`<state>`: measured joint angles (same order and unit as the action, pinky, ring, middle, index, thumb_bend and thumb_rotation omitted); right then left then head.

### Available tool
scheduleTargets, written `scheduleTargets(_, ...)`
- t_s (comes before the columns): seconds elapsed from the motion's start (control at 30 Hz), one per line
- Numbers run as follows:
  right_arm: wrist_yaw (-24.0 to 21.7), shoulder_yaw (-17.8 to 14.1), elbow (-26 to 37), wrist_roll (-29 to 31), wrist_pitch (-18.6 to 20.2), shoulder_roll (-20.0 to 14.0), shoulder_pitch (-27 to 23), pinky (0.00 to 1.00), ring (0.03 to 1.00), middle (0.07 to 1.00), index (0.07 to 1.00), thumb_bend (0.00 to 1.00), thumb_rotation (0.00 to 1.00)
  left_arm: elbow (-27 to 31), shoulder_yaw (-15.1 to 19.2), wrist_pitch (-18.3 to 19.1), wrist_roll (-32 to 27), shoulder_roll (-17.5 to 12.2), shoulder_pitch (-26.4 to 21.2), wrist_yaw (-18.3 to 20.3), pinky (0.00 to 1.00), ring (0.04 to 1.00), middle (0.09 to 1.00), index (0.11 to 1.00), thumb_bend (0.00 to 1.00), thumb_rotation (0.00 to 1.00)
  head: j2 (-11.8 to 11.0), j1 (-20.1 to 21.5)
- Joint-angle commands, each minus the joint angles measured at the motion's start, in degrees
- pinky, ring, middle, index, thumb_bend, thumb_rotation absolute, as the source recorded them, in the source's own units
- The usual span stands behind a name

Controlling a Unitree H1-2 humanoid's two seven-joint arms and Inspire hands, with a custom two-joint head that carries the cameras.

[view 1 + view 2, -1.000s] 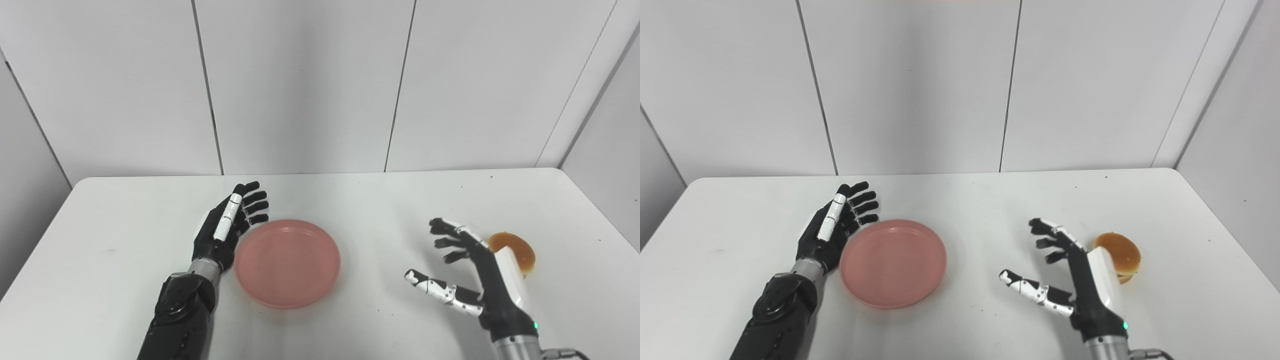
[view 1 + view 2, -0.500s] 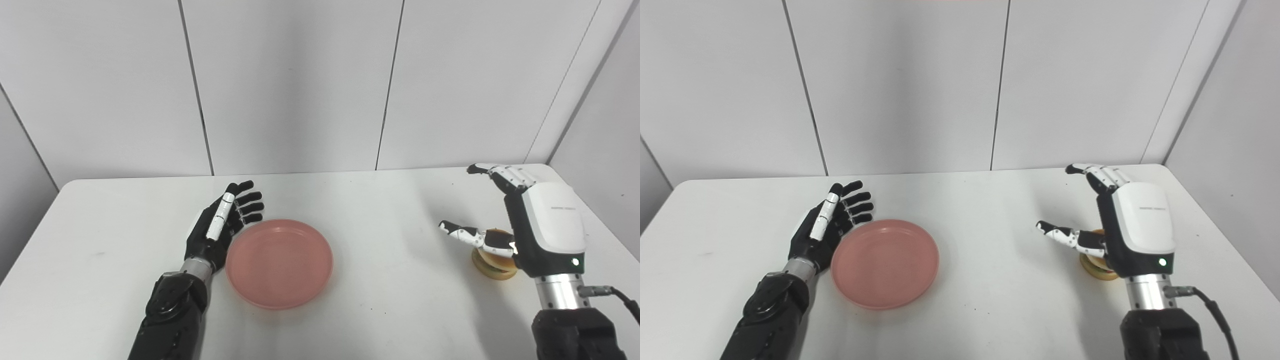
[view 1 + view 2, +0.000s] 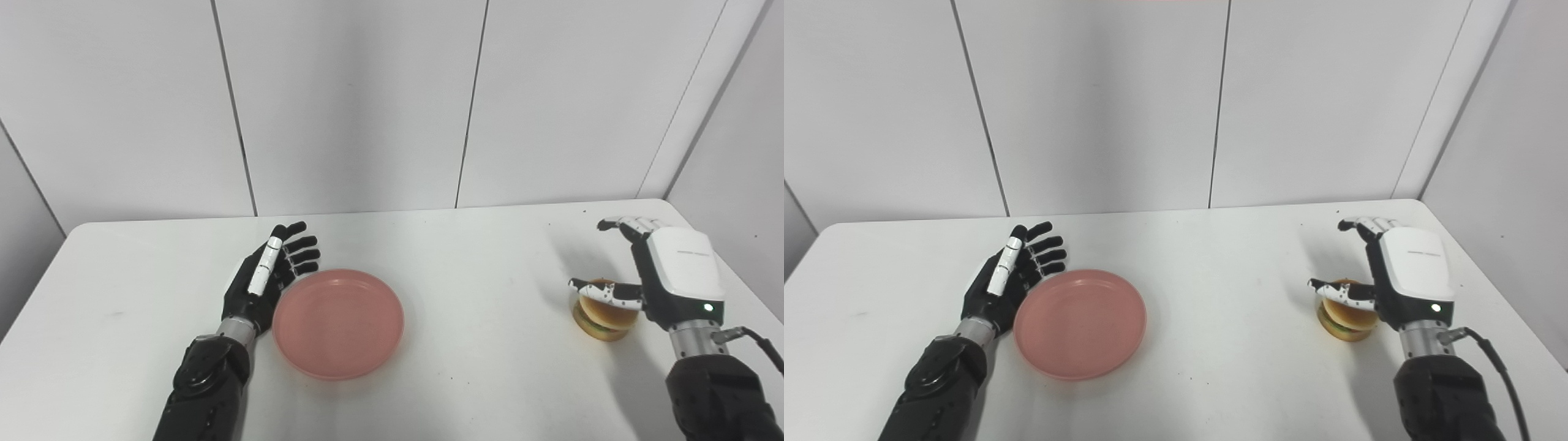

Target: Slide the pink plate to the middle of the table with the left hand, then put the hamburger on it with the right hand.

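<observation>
On the right side of the desk (image 3: 465,257) the right hand (image 3: 664,275) hovered over the hamburger (image 3: 603,315), fingers spread and arched above it, thumb lying across the bun's top; it was released, nothing yet clasped. The plate (image 3: 338,321) lay left of centre, empty, with the left hand (image 3: 269,275) flat and slack just beside its left rim, fingers extended, holding nothing; whether the palm touched the rim could not be told.

The step in hand appeared to be the grasp of the hamburger. To do it well, the hand should come down so that fingers reach the far side and thumb the near side, closing on the bun's flanks rather than pressing from above; a squeeze too light might let the layers slip apart, too hard might squash them; the lift should be straight up before any travel toward the plate.

The desk was white and matte, marked with a few dark specks, rounded at its corners; behind it stood plain pale wall panels divided by thin dark seams.
</observation>
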<state>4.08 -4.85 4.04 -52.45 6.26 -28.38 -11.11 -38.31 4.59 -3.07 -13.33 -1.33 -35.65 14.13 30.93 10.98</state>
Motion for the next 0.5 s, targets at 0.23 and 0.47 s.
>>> scheduleTargets(0.23, -0.3, 2.5, -3.4, 3.3, 1.0, 0.0, -2.1, 0.68, 0.734, 0.731, 0.667, 0.74, 0.36, 3.6, 0.0, 3.5, -0.3, -0.2, 1.0, 0.1, 0.66, 0.693, 0.713, 0.74, 0.72, 0.73, 1.2, -0.5)
scheduleTargets(0.47, 1.1, 4.5, -8.2, 6.0, -0.9, -0.2, -3.4, 0.62, 0.705, 0.714, 0.667, 0.71, 0.34, 2.7, 0.0, 3.2, -0.3, -0.2, 0.6, 0.1, 0.65, 0.691, 0.713, 0.74, 0.72, 0.73, 0.8, -0.8)
